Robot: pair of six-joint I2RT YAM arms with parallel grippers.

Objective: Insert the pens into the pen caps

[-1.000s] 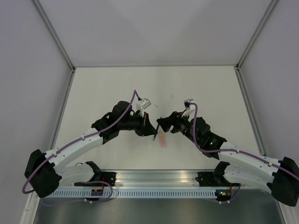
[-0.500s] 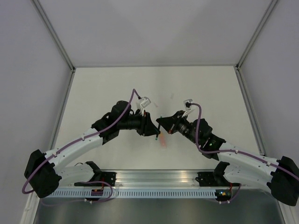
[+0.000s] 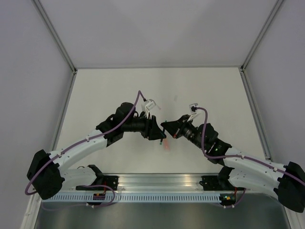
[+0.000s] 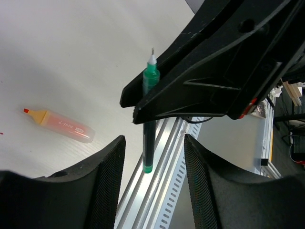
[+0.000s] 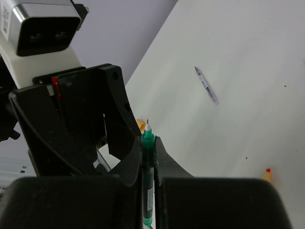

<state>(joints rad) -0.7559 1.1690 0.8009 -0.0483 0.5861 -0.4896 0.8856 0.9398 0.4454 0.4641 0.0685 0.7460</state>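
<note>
The dark pen with green ends (image 5: 147, 177) stands upright, tip up, with my right gripper (image 5: 147, 145) shut on its upper part. In the left wrist view the same pen (image 4: 149, 143) hangs from those jaws, its lower end between the fingers of my open left gripper (image 4: 153, 143), touching neither. The pale orange pen (image 4: 59, 125) lies uncapped on the table below; its red tip (image 5: 267, 172) also shows in the right wrist view. A small orange-yellow cap (image 5: 139, 124) peeks out behind the left gripper. From above, the two grippers (image 3: 161, 130) meet over the orange pen (image 3: 166, 144).
A thin grey-blue stick (image 5: 206, 86) lies on the white table (image 3: 119, 90) farther out. An aluminium rail (image 3: 162, 181) runs along the near edge between the arm bases. Walls enclose the table on three sides.
The green pen has passed from left to right: my right gripper closed on it and my left gripper opened and let go. Both wrists shifted slightly to the right.
</note>
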